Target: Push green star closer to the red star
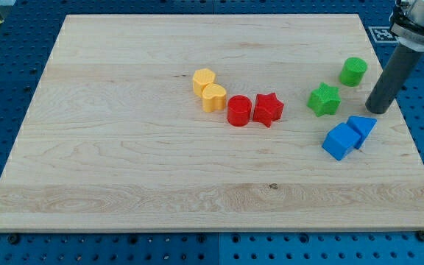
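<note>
The green star lies on the wooden board at the view's right. The red star lies to its left, a short gap apart, touching a red cylinder. My tip rests on the board to the right of the green star, a clear gap away, just above the blue blocks. The dark rod rises from it toward the view's top right corner.
A green cylinder stands above and right of the green star. A blue cube and a blue angular block sit below my tip. Two yellow blocks lie left of the red cylinder. The board's right edge is close.
</note>
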Action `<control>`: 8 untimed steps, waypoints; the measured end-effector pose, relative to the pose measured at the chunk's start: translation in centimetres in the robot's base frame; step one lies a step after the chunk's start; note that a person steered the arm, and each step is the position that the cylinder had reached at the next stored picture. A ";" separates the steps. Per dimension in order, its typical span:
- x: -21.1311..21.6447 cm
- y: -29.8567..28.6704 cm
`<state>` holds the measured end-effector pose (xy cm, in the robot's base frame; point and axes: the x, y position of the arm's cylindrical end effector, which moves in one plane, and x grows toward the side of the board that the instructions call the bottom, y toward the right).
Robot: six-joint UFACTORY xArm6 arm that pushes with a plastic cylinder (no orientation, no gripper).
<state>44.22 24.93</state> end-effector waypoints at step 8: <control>-3.8 -6.6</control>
<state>40.42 18.30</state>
